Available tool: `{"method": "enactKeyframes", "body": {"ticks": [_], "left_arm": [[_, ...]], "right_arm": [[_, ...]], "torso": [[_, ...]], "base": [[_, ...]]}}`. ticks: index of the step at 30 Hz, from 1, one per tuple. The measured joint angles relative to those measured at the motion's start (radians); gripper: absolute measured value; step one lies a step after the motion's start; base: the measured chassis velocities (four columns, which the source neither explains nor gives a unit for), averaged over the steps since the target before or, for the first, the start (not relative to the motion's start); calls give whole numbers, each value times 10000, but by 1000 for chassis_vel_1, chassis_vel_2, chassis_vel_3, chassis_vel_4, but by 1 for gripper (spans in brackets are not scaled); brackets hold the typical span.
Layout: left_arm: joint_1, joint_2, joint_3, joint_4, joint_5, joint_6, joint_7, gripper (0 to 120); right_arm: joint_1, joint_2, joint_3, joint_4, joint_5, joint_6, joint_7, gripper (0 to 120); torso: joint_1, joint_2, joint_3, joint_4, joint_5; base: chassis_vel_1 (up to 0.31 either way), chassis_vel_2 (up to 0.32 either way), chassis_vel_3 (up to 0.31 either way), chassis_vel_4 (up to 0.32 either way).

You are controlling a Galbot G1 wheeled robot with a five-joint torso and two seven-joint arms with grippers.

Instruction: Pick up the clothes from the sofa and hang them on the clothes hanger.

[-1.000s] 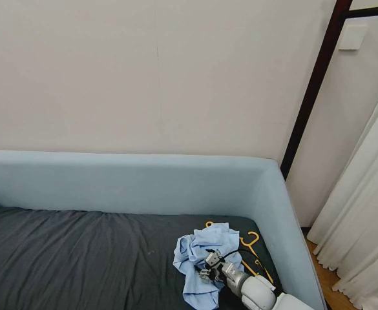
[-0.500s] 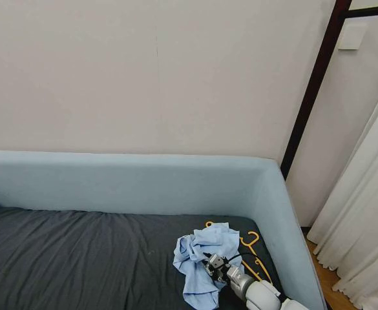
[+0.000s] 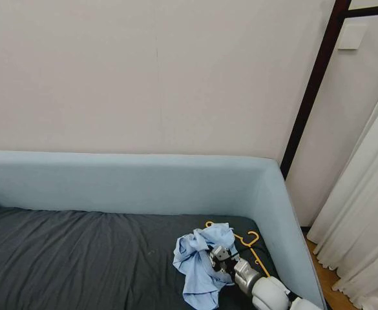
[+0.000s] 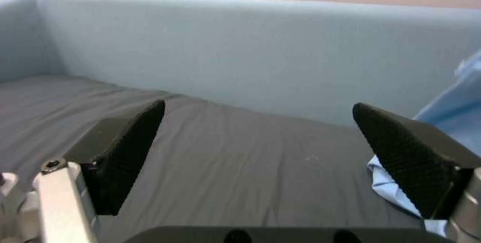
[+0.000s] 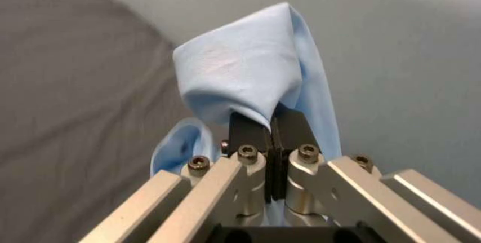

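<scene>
A pale wall (image 3: 143, 77) backs the light-blue sofa (image 3: 143, 184), whose dark seat (image 3: 79, 258) carries crumpled blue clothes (image 3: 194, 255). A yellow hanger (image 3: 250, 240) lies just right of the right hand (image 3: 219, 257). That hand is clamped on a fold of the clothes, which peaks beyond its fingertips. The left hand (image 4: 259, 110) hangs spread wide over the seat, with the clothes near one finger.

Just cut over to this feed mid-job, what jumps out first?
The right gripper is shut on a peak of the light blue garment at the right end of the sofa. A yellow hanger lies on the dark seat beside the cloth, near the armrest. The left gripper hangs open over the seat.
</scene>
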Motion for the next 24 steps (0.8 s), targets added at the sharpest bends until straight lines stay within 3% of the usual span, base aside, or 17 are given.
{"method": "enactKeyframes", "body": {"ticks": [12,24], "left_arm": [[-105,262,144,-154,-80,64,13,98],[-170,448,200,-266,-305,126,19,98]], "right_arm": [[2216,-899,283,3061,3704,-1675,1249,0],[4995,-931,59,3804,6307,-2417,2487,0]], "torso": [[0,0,0,-1,1],[0,0,0,1,-4]], "base": [[0,0,0,0],[0,0,0,0]]}}
